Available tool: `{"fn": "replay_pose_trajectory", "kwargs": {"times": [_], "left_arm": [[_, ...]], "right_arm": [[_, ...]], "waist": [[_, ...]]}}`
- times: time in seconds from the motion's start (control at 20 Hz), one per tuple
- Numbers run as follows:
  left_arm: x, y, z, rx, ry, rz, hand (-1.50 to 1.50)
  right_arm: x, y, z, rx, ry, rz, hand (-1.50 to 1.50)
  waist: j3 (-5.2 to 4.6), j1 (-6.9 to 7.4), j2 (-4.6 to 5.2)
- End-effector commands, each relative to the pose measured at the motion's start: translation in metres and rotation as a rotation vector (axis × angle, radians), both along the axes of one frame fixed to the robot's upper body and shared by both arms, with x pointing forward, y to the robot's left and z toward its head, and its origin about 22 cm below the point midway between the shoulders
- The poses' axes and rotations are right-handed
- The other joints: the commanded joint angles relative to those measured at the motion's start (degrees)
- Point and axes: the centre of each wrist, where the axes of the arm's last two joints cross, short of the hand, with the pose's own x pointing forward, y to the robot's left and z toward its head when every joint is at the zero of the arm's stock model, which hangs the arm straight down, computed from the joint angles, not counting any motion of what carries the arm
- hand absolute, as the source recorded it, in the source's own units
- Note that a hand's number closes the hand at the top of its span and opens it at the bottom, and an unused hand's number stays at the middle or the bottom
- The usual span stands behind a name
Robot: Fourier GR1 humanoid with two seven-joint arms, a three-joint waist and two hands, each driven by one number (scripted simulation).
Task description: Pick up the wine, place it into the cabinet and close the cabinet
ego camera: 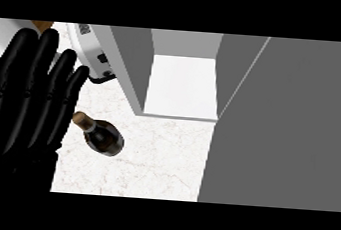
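Left hand (22, 106) filling the left edge of the frame, black, fingers (39, 73) straight and close together, tips pointing up and slightly to the right, holding nothing. Right hand nowhere in the head view.

Wine bottle (102, 136) on the white marbled desk (155, 161), left of centre, just beside the hand's lower fingers; dark body toward the lower right, tan-capped neck pointing up and left toward the hand. Whether bottle and fingers touch: cannot tell. Seen steeply from above, so standing or tilted not clear.

Cabinet (129, 64) in the upper middle of the frame, open, with a white inner floor (183, 88) showing between grey side walls. Bottle outside it, below and to the left of the opening. Broad grey cabinet door (291, 125) covering the right part of the frame from top to bottom.

White appliance (92, 51) with dark fittings at the upper left, partly hidden behind the fingertips and against the cabinet's left wall; kind not clear.
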Motion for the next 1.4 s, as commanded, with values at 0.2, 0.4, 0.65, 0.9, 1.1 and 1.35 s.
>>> {"fn": "replay_pose_trajectory", "kwargs": {"times": [0.2,0.4,0.65,0.9,1.1,1.35], "left_arm": [[-0.031,0.035,0.014,-0.025,-0.052,0.079,-1.50],[-0.028,0.028,0.009,-0.036,-0.023,0.062,-1.50],[-0.017,0.031,-0.013,-0.008,0.034,0.082,-1.50],[0.019,0.026,-0.025,-0.007,0.067,0.106,-1.50],[0.006,0.014,-0.063,0.007,0.092,0.135,-1.50],[0.036,0.047,-0.096,0.022,0.123,0.217,-1.50]], "right_arm": [[-0.021,-0.007,0.014,-0.009,-0.022,-0.042,-1.50],[-0.024,-0.004,0.006,-0.024,0.006,-0.054,-1.50],[-0.010,-0.023,0.010,-0.027,-0.043,-0.078,-1.50],[-0.007,-0.019,0.001,-0.028,-0.046,-0.112,-1.50],[-0.021,-0.028,0.007,-0.043,-0.061,-0.109,-1.50],[-0.032,-0.035,0.002,-0.050,-0.061,-0.093,-1.50]], "waist": [[-0.04,-0.65,0.30],[-0.03,-0.84,0.35],[-0.04,-0.91,0.60],[-0.05,-1.20,0.71],[-0.06,-1.14,0.63],[-0.08,-1.64,0.71]]}}
